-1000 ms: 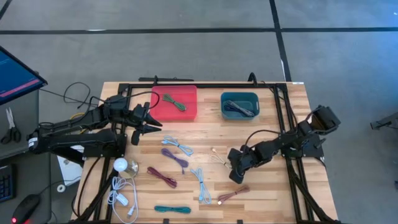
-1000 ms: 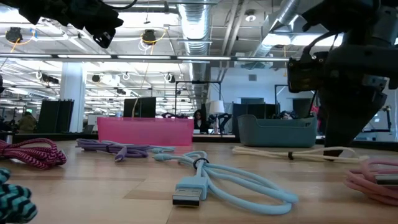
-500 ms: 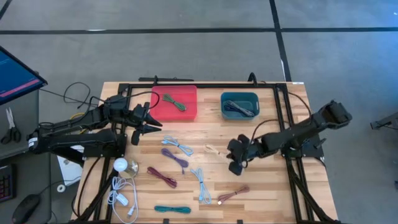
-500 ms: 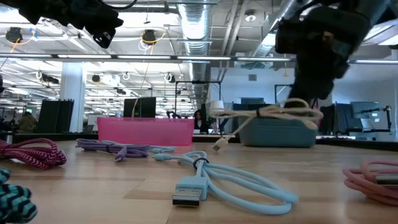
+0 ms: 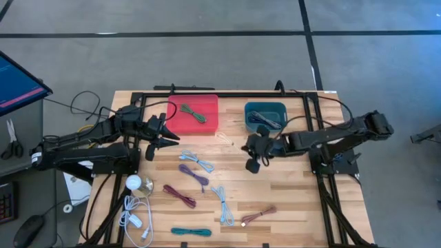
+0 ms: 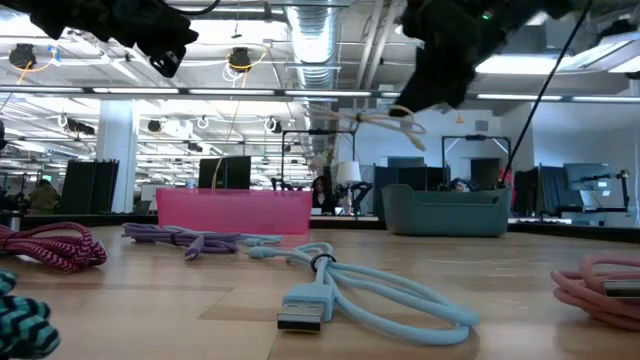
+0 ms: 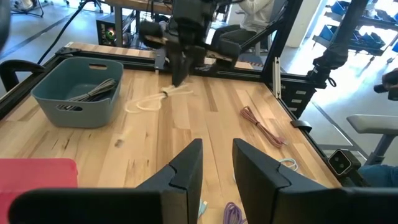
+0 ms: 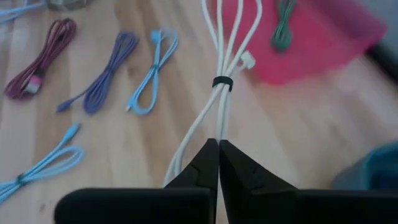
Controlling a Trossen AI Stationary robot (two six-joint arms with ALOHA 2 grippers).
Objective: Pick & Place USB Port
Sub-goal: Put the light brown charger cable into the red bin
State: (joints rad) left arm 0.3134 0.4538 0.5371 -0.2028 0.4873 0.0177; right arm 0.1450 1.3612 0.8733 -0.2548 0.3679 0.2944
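The right gripper [image 5: 249, 147] is pinching the bundled white cable [image 8: 222, 87] above mid-table, between the red tray [image 5: 195, 114] and blue bin [image 5: 266, 116]. The left gripper [image 5: 172, 134] is hovering left of the tray, jaws slightly apart, empty.

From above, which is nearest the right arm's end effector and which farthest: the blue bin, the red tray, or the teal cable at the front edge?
1. The blue bin, just behind the right end effector, toward the table's back.
2. The red tray, farther over toward the left arm's side.
3. The teal cable, far off at the front edge.
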